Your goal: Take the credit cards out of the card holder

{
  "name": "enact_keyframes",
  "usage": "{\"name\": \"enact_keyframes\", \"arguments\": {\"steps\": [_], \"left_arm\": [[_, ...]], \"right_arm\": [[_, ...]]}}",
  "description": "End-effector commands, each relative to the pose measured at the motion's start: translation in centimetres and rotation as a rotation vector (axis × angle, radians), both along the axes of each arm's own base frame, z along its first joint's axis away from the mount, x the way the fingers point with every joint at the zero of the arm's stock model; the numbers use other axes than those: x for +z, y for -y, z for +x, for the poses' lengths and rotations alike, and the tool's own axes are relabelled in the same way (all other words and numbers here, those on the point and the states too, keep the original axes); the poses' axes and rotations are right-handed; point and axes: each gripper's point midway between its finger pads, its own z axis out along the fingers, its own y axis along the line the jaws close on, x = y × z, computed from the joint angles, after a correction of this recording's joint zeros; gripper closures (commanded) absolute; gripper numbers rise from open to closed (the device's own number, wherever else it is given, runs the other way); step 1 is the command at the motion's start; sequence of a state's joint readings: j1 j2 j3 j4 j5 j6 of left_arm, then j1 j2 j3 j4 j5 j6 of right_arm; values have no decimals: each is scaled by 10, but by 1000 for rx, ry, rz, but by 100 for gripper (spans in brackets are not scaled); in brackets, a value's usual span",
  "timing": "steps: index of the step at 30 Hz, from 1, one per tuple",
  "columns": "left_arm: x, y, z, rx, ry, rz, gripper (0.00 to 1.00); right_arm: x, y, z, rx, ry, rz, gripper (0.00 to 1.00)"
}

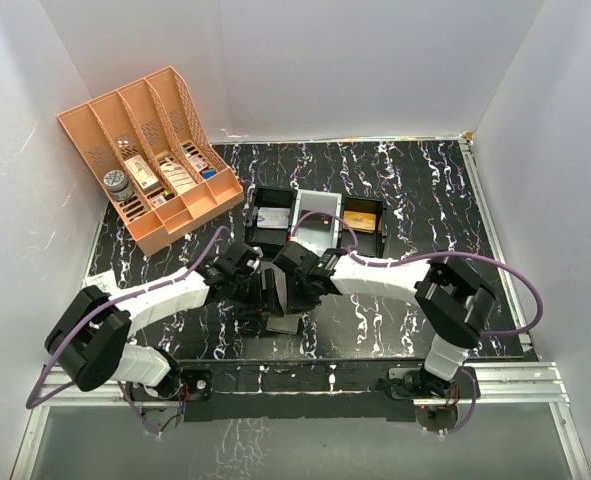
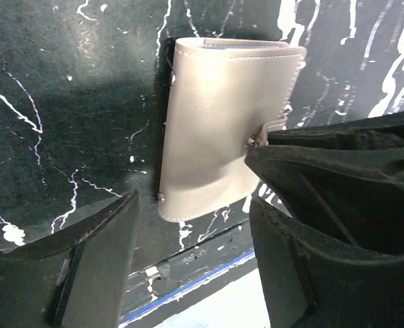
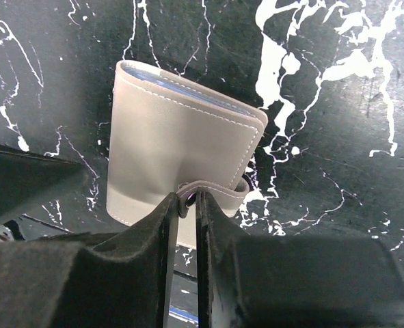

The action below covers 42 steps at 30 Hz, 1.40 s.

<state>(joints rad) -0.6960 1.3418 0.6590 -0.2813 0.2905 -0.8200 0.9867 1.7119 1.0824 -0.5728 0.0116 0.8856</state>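
**Position.** The card holder (image 3: 181,143) lies flat and folded shut on the marbled table (image 1: 425,190), near its front edge, between the two arms.

**Right arm.** I have the right gripper (image 3: 186,201) almost closed, with its jaws pinching the closing tab (image 3: 215,190) on the holder's long side. Gripping at the tab is what allows the flap to be pulled free.

**Left arm.** The left gripper (image 2: 191,205) stands open and low. Its jaws straddle one end of the holder, and I see no contact. I judge it is placed to pin the body while the tab is lifted.

**Contents.** The credit cards are not exposed; only a blue-grey inner edge shows at one end. Flat pieces lie in the black tray (image 1: 275,192) behind, one of them orange. They may be cards, but they are too small to confirm.

**Markings.** No brand or writing shows on the holder. The labels on the items in the orange organiser (image 1: 175,100) cannot be read.
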Motion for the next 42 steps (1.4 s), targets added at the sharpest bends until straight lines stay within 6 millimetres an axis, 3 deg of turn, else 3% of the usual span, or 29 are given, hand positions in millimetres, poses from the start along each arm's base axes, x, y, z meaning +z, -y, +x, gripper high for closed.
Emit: {"name": "enact_keyframes", "arguments": {"steps": [1, 9, 14, 22, 27, 36, 42], "left_arm": [[-6, -8, 0, 8, 1, 106, 38], [-22, -18, -8, 0, -22, 191, 41], [-24, -20, -9, -1, -21, 200, 41], [-17, -15, -4, -20, 1, 184, 41], [-11, -9, 0, -28, 16, 166, 41], [-9, -3, 5, -45, 18, 160, 41], [-9, -7, 4, -46, 21, 176, 41]], "right_arm": [[4, -8, 4, -17, 19, 63, 99], [21, 0, 9, -51, 58, 64, 98], [27, 27, 11, -120, 84, 24, 97], [18, 76, 11, -230, 40, 35, 91], [20, 71, 8, -197, 27, 93, 75], [24, 57, 17, -182, 16, 142, 69], [10, 60, 17, -166, -6, 94, 66]]}}
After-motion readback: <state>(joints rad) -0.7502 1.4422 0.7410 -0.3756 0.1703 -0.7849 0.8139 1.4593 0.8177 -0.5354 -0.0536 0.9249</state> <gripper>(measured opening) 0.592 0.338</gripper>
